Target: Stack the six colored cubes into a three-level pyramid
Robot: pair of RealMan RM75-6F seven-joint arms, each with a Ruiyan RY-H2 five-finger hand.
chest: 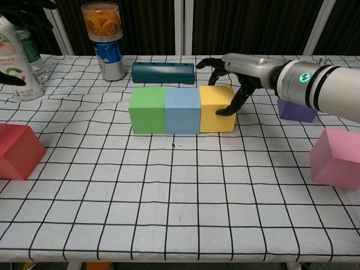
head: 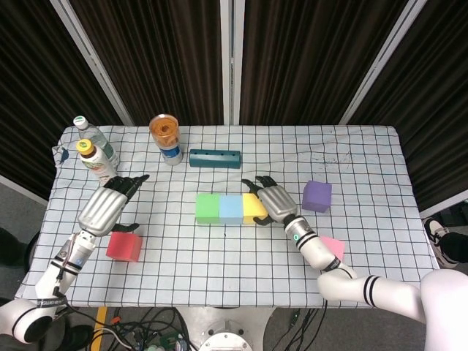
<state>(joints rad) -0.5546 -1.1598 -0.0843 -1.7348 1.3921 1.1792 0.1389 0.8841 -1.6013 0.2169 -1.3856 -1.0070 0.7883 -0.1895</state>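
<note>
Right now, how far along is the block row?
Done: the green block, blue block and yellow block sit side by side in one row. In hand: the right hand grips the yellow block. Left, probably: the purple block, pink block and red block lie apart; the left hand holds nothing.

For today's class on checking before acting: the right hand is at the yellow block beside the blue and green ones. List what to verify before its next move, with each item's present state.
1. Yellow block sits flush against the blue block: ok.
2. Blue block touches the green block: ok.
3. Front faces of the three blocks line up: ok.
4. Right hand has let go of the yellow block: not ok, its fingers wrap over the top and right side.
5. Purple block stands apart, free to fetch: ok.
6. Left hand holds nothing: ok.
</note>
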